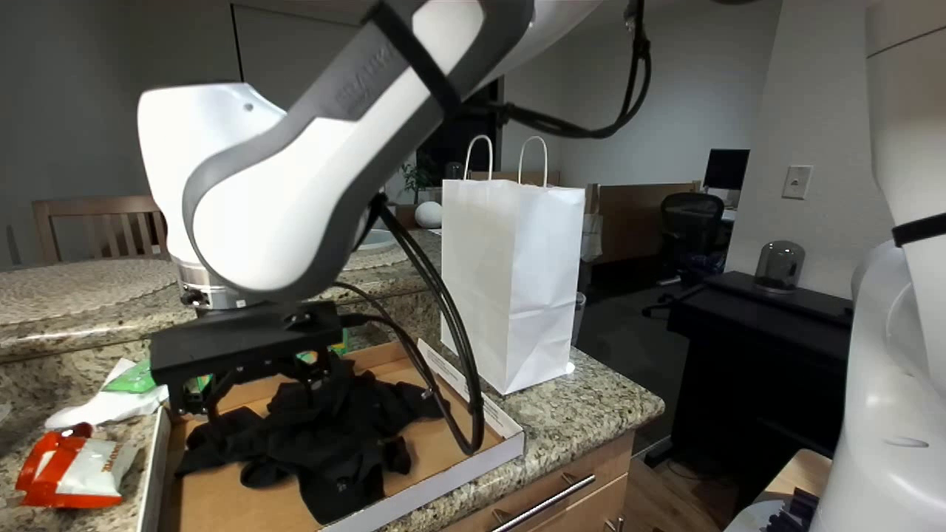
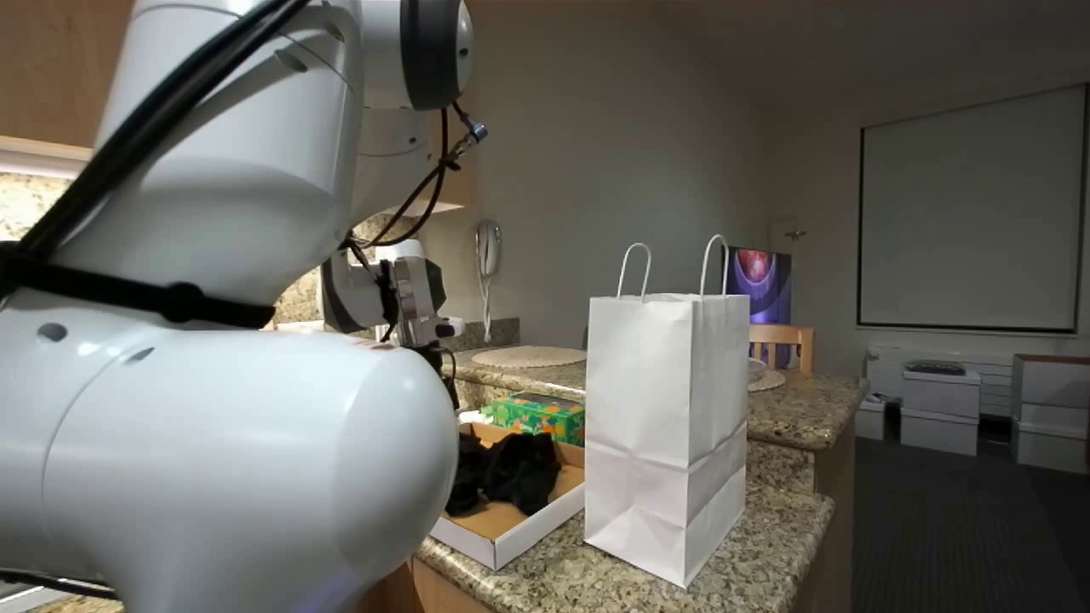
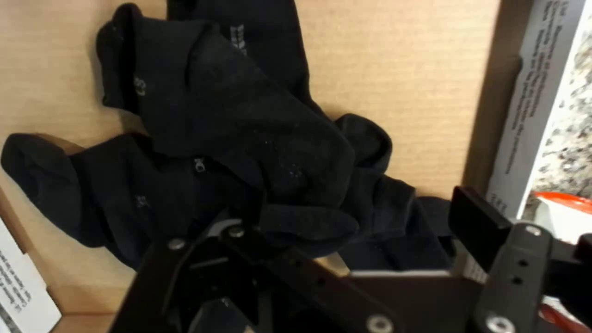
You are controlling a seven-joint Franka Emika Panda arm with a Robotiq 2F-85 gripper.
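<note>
Here the claw point(image 3: 347, 217) hangs spread apart, with black clothes point(image 1: 336, 436) heaped below it in a shallow cardboard box point(image 1: 443, 484). On the table point(image 1: 591, 399), a red-and-white packet point(image 1: 81, 476) and a white paper bag point(image 1: 510, 281) sit on opposite sides of it.

In an exterior view, the arm point(image 2: 255, 460) hides part of the cardboard tray point(image 2: 536, 529). Inside the tray, lettering on the black cloth point(image 3: 240, 115) is too blurred to read. Beside the tray, a red-and-white packet point(image 3: 564, 217) is cut off in the wrist view.
</note>
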